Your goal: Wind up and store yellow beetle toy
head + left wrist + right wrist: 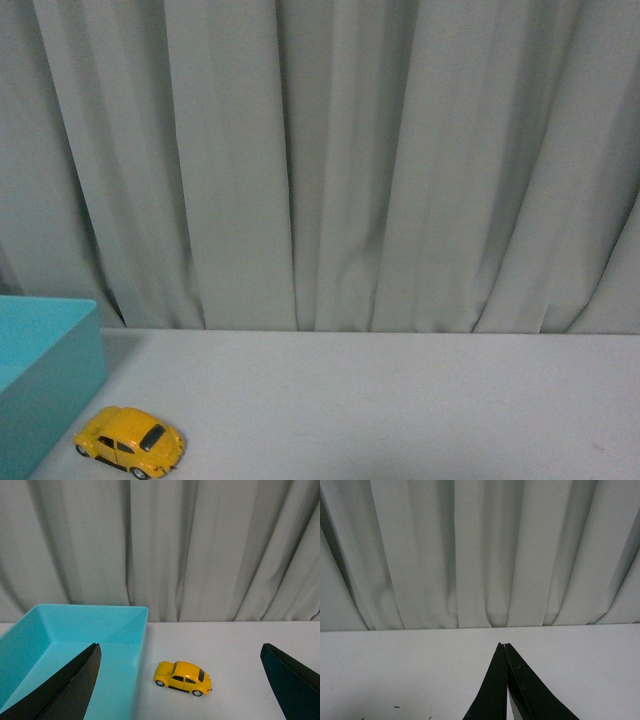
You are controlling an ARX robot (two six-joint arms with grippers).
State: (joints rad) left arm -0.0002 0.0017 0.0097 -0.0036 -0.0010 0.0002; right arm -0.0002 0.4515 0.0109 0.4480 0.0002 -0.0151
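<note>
The yellow beetle toy (130,441) stands on its wheels on the white table at the front left, just right of the teal box (45,370). In the left wrist view the toy (182,677) sits beside the box's right wall (141,655), a small gap between them. My left gripper (180,680) is open wide, above and behind the toy, with one black finger (70,685) over the box and the other (292,680) over the bare table. My right gripper (503,647) is shut and empty over bare table. Neither arm shows in the front view.
The teal box is open-topped and empty inside (65,635). A grey pleated curtain (330,160) hangs along the table's far edge. The white table (400,400) stretches to the right of the toy.
</note>
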